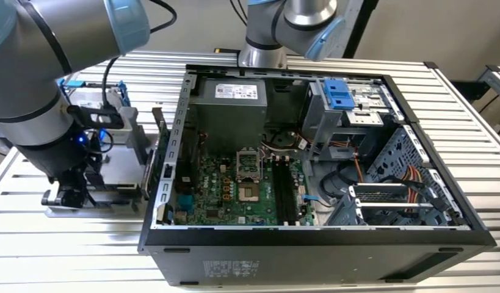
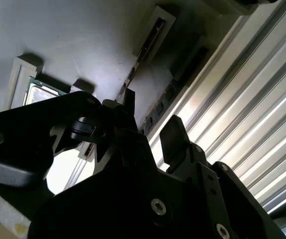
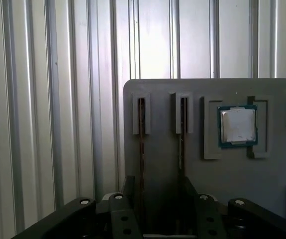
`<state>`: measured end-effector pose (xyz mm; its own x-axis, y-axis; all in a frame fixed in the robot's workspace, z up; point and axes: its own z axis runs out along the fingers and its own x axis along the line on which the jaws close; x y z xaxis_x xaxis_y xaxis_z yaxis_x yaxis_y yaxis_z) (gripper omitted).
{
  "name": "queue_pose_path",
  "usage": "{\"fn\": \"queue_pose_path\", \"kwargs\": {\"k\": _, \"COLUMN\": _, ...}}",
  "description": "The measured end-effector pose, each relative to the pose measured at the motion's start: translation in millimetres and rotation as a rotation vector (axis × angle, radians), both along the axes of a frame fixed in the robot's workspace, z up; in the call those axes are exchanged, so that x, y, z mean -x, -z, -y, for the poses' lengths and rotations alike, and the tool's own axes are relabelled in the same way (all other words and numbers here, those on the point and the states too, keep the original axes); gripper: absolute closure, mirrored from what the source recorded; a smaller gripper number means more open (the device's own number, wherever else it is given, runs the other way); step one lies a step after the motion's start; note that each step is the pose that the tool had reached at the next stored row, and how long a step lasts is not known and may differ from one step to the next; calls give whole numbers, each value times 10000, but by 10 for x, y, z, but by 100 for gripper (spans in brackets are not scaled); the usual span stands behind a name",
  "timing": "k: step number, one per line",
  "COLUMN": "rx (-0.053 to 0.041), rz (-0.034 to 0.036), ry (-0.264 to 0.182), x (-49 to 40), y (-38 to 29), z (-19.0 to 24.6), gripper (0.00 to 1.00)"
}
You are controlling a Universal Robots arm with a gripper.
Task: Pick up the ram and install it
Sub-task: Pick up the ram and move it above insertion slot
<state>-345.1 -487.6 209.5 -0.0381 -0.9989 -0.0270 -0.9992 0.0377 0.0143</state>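
Observation:
Two ram sticks stand on edge in slots of a grey holder plate (image 3: pixel 157 89); in the first wrist view I see the thin dark edges of one ram (image 3: pixel 141 144) and the other ram (image 3: pixel 182 134). My gripper (image 3: pixel 158 186) hangs low over the plate, open, one finger on each side of only one of the two slots, the left one in the first wrist view. In the second wrist view a ram edge (image 2: pixel 168 93) runs into the gap of the gripper (image 2: pixel 150 117). In the exterior view the gripper (image 1: pixel 71 195) is down at the holder (image 1: pixel 111 204), to the left of the open computer case (image 1: pixel 315 238).
A square silver processor chip (image 3: pixel 237 124) lies in a recess of the same plate. Inside the case are the green motherboard (image 1: pixel 225 192), its long black memory slots (image 1: pixel 282 189), a power supply (image 1: pixel 229 107) and a blue-railed drive bay (image 1: pixel 337 94). A ribbed metal table (image 1: pixel 478 122) surrounds everything.

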Motion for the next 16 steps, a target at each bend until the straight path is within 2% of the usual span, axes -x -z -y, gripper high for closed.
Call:
{"fn": "queue_pose_path", "kwargs": {"k": 4, "rx": 2, "rz": -1, "ry": 1, "x": 4, "y": 28, "z": 7, "gripper": 0}}
{"fn": "queue_pose_path", "kwargs": {"k": 9, "rx": 5, "rz": 1, "ry": 0, "x": 4, "y": 57, "z": 40, "gripper": 0}}
{"fn": "queue_pose_path", "kwargs": {"k": 16, "rx": 6, "rz": 1, "ry": 0, "x": 25, "y": 107, "z": 42, "gripper": 0}}
